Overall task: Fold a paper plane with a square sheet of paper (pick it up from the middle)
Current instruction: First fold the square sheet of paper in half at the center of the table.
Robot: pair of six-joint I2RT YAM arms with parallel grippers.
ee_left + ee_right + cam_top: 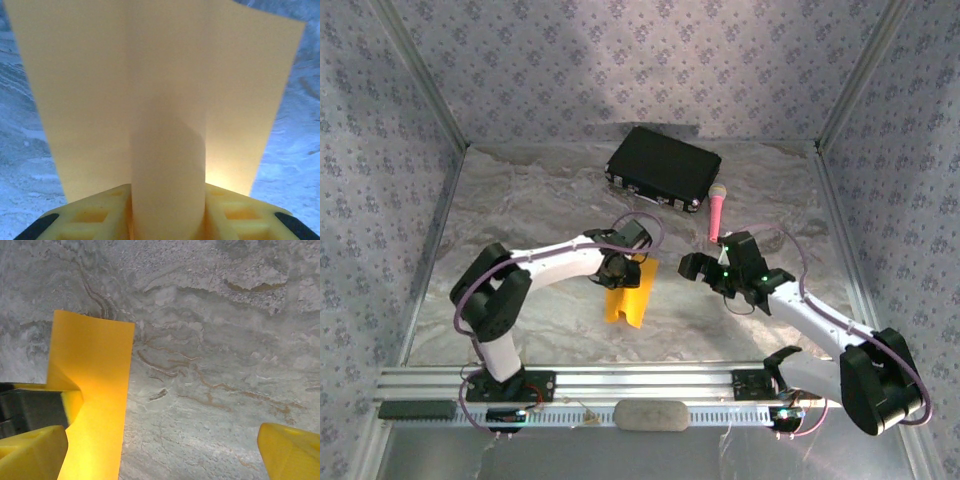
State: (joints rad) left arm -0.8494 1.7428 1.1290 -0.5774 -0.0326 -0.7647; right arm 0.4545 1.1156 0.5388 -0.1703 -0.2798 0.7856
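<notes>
**Sheet pinched at the middle, first fold yet to come**

The left fingers (90, 220) are clenched on the square sheet of paper (627, 300), nipping a small loop of it at mid-sheet. The rest hangs in two flaps off the desk (540, 200). This looks like the pick-up step, with no proper crease yet. The right fingers (290, 450) are spread wide, grasping nothing, just beside the sheet's near edge. The next move probably calls for them to catch a free edge or corner and bring the halves level. Bare desk lies below and to the left. The black case (663, 168) sits well apart at the back. The pink microphone (717, 212) lies near the right wrist, so swing room there is tighter.
</notes>
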